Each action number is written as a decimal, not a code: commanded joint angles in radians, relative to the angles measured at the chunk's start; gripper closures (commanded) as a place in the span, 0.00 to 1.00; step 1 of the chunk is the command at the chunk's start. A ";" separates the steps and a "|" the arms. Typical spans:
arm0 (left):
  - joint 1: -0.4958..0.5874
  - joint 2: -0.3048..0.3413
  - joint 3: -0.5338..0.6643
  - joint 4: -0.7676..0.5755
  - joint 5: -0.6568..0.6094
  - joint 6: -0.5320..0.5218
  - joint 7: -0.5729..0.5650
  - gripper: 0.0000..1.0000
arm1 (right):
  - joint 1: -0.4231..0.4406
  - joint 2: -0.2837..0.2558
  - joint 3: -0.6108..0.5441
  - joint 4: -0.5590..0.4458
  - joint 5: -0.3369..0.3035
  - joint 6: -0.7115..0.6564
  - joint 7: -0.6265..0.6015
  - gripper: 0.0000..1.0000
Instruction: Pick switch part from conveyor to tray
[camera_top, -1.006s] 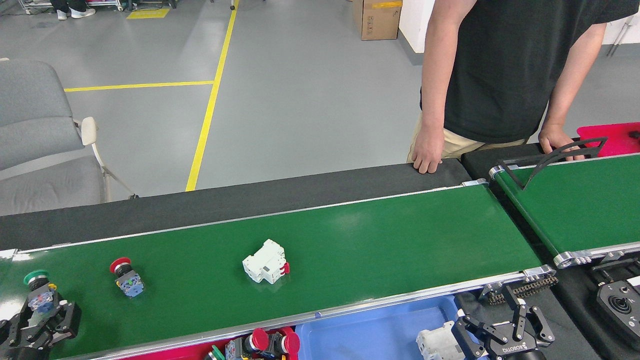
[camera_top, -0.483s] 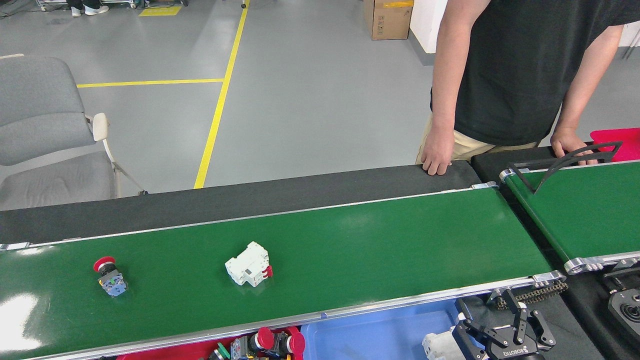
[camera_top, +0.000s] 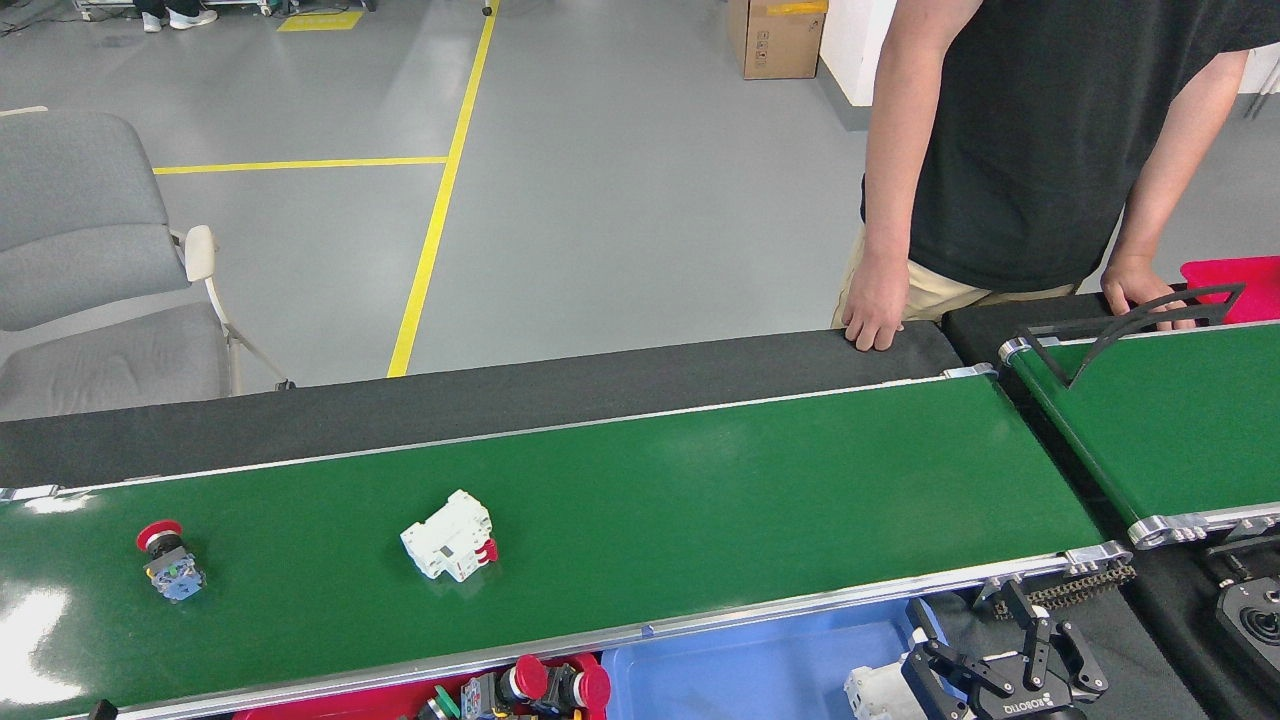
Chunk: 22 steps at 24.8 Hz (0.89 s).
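The conveyor (camera_top: 700, 480) is a long glossy green belt with silver metal rails, and lying on its left part there's a blocky white plastic switch part (camera_top: 449, 537) with little red levers, plus a red mushroom-head push button (camera_top: 168, 562) well apart to its left. At the near right, the right gripper (camera_top: 985, 678), black metal linkage fingers, has its jaws open beside another boxy white switch part (camera_top: 878, 693) in the smooth blue plastic tray (camera_top: 760, 660), next to a red tray (camera_top: 400, 700) holding more red-capped buttons. A person's hand (camera_top: 875, 312) rests on the dark matte ledge at the far side.
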<state>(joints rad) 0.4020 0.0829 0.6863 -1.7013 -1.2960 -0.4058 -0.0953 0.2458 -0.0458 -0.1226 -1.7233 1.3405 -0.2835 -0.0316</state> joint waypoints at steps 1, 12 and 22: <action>-0.034 0.046 0.006 0.043 -0.003 0.016 0.005 0.01 | 0.000 -0.005 0.009 -0.013 0.002 -0.008 -0.001 0.00; -0.310 0.190 -0.080 0.319 -0.149 0.071 -0.004 0.01 | -0.011 -0.009 0.038 -0.009 0.003 -0.006 -0.001 0.00; -0.433 0.232 -0.085 0.497 -0.152 0.145 -0.004 0.02 | -0.011 -0.009 0.055 -0.004 0.003 -0.010 -0.001 0.00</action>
<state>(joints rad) -0.0115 0.2932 0.5998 -1.2146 -1.4455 -0.2746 -0.1031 0.2443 -0.0464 -0.0692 -1.7177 1.3448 -0.2892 -0.0313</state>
